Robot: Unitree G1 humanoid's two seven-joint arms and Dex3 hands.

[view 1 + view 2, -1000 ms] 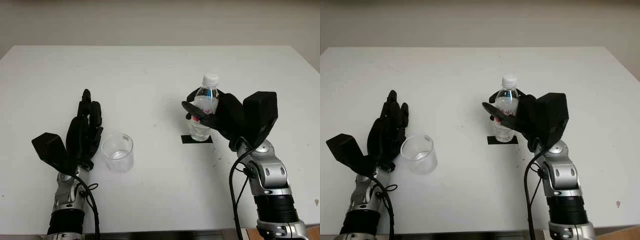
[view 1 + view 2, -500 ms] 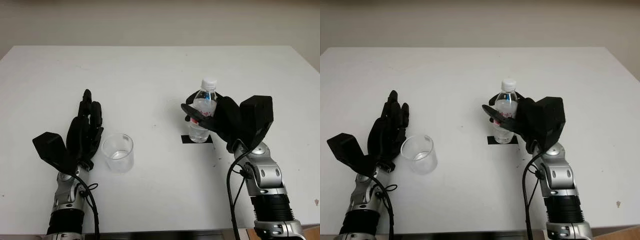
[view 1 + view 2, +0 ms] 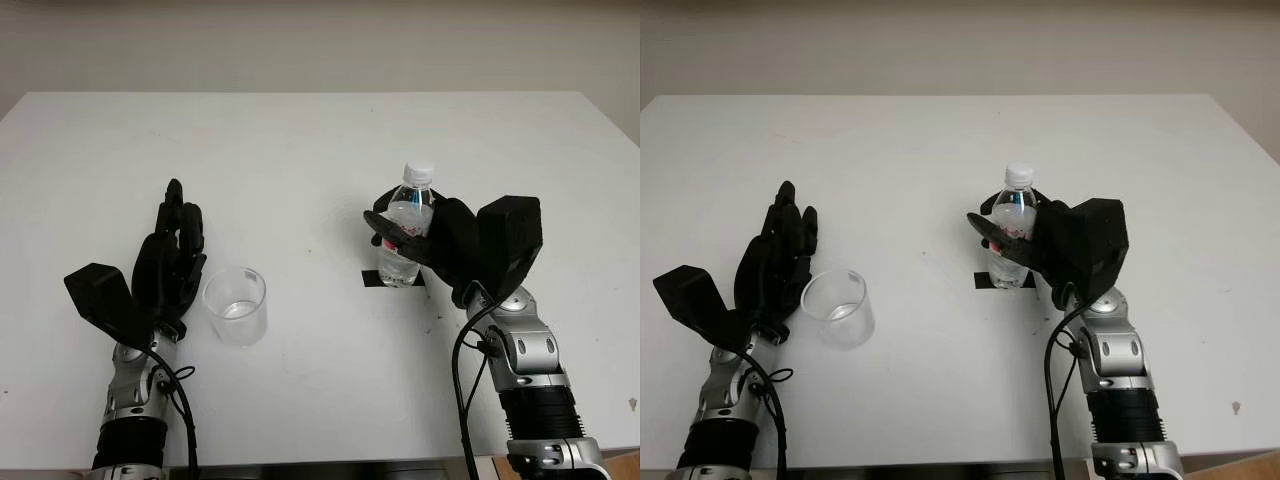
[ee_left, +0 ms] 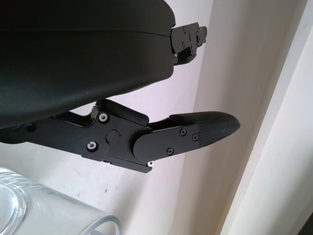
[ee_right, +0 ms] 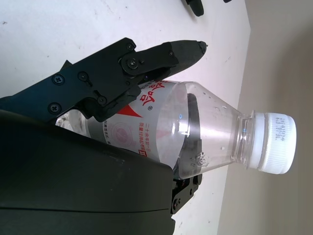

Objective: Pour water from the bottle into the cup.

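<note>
While right hand [image 3: 425, 238] grasps one bottle [image 3: 405, 238] | one cup [image 3: 236, 306] | left hand [image 3: 170, 265] released

One white table [image 3: 300, 140] carries one clear plastic bottle [image 3: 403, 235], closed by one white cap [image 3: 419, 174] and bearing one red-printed label [image 5: 132, 127], and one clear cup [image 3: 236, 306]. One black patch of tape [image 3: 372, 279] lies on the tabletop at the bottle's base. Two black robot hands are in view, the left hand [image 3: 165, 270] open just beside the cup and the right hand [image 3: 440, 240] with its fingers [image 5: 146, 61] closed around the bottle, each on one silver forearm trailing one black cable.
</note>
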